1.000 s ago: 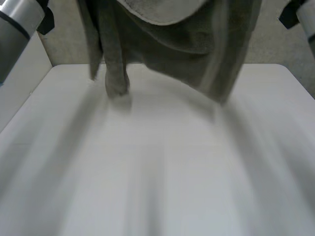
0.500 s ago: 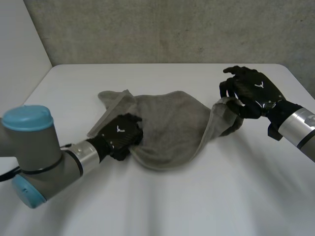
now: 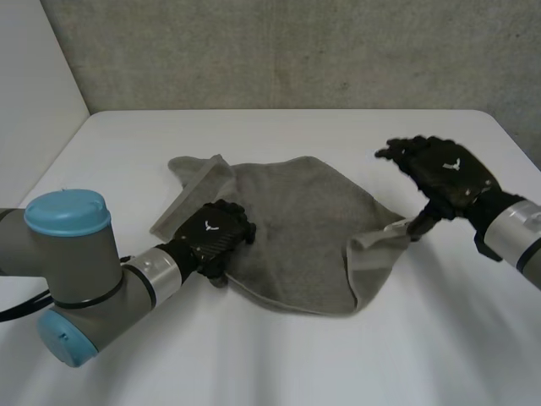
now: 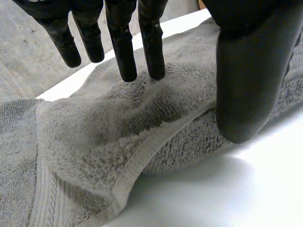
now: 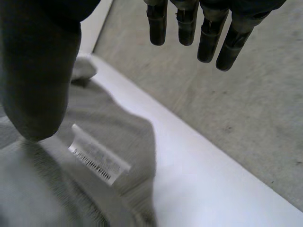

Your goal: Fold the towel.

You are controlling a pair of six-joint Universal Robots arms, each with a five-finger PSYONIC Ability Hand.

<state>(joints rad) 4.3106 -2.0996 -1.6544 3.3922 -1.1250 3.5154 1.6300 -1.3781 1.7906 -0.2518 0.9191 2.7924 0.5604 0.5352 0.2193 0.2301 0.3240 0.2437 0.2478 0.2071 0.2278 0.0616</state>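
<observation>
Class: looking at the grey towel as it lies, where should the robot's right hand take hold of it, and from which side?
Likely the turned-up corner of the towel nearest the right hand, by the white label. Come from the bare table side: the edge there stands raised and folded, while the left hand rests on the opposite side.

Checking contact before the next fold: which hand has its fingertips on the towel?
The left hand: its fingertips press the towel near its edge. The right hand holds its fingers straight in the air, off the cloth.
</observation>
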